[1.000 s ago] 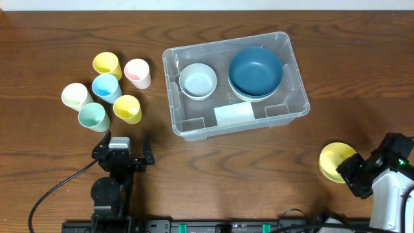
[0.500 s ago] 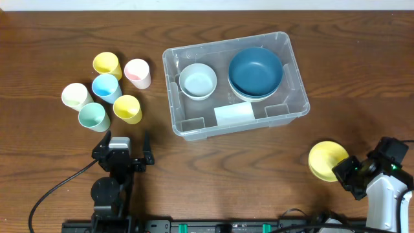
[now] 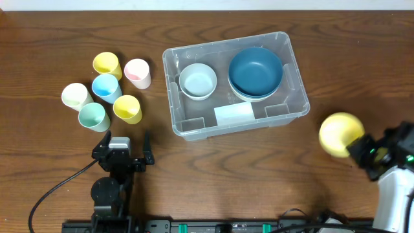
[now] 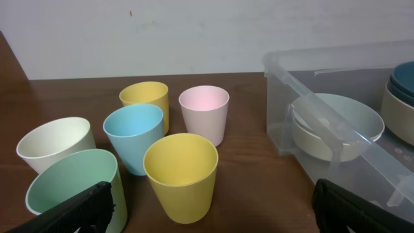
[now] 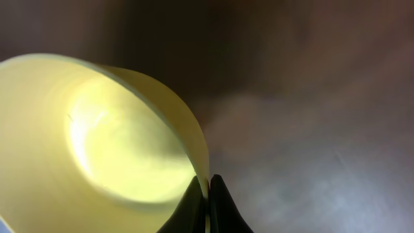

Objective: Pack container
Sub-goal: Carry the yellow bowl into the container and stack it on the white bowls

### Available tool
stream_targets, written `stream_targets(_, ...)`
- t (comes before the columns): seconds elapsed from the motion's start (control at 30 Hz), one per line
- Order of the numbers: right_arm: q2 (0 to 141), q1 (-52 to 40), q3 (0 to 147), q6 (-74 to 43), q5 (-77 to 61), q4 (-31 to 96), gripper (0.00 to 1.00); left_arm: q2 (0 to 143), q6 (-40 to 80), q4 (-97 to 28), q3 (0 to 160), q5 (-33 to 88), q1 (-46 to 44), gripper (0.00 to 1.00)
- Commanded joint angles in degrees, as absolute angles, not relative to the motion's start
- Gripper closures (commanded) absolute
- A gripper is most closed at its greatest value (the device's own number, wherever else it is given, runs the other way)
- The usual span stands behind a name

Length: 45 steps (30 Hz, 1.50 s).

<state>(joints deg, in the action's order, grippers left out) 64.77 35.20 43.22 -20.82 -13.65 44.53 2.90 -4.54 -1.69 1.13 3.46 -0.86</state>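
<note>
Lifted higher, yellow bowl (image 3: 341,134) pinched by right claw (image 5: 208,186) hangs right of the container (image 3: 284,109); left claw (image 3: 123,154) spread.

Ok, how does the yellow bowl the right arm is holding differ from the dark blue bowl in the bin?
The yellow bowl is pinched by its rim in the right gripper, outside the bin; the dark blue bowl sits inside it. The yellow bowl is tilted in the air; the dark blue bowl rests upright, nested on a paler bowl. The dark blue bowl looks wider. Both are round, plain and empty.
</note>
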Motion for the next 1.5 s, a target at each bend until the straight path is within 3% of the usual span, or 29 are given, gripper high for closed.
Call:
stream_targets(0.0, 64.5, 34.7, 51.7, -16.9, -23.3, 45.8, 0.99, 2.9, -4.7, -3.8, 0.3, 3.6, -0.9, 0.02)
stream_targets(0.27, 64.6, 20.6, 63.8, -19.7, -28.7, 45.2, 0.99, 2.9, -4.7, -3.8, 0.3, 3.6, -0.9, 0.02)
stream_targets(0.57, 71.9, -4.8, 64.1, -28.2, -21.2, 29.8, 0.98, 2.9, -4.7, -3.8, 0.3, 3.6, -0.9, 0.02)
stream_targets(0.73, 81.9, -14.2, 66.3, -28.7, -20.8, 22.3, 0.99, 2.9, -4.7, -3.8, 0.3, 3.5, -0.9, 0.02)
stream_targets(1.1, 99.9, -22.2, 79.9, -26.1, -18.9, 20.6, 0.98, 2.9, -4.7, -3.8, 0.3, 3.6, -0.9, 0.02)
stream_targets(1.47, 107.2, -24.3, 81.2, -25.8, -18.0, 18.9, 0.98, 2.9, -4.7, -3.8, 0.3, 3.5, -0.9, 0.02)
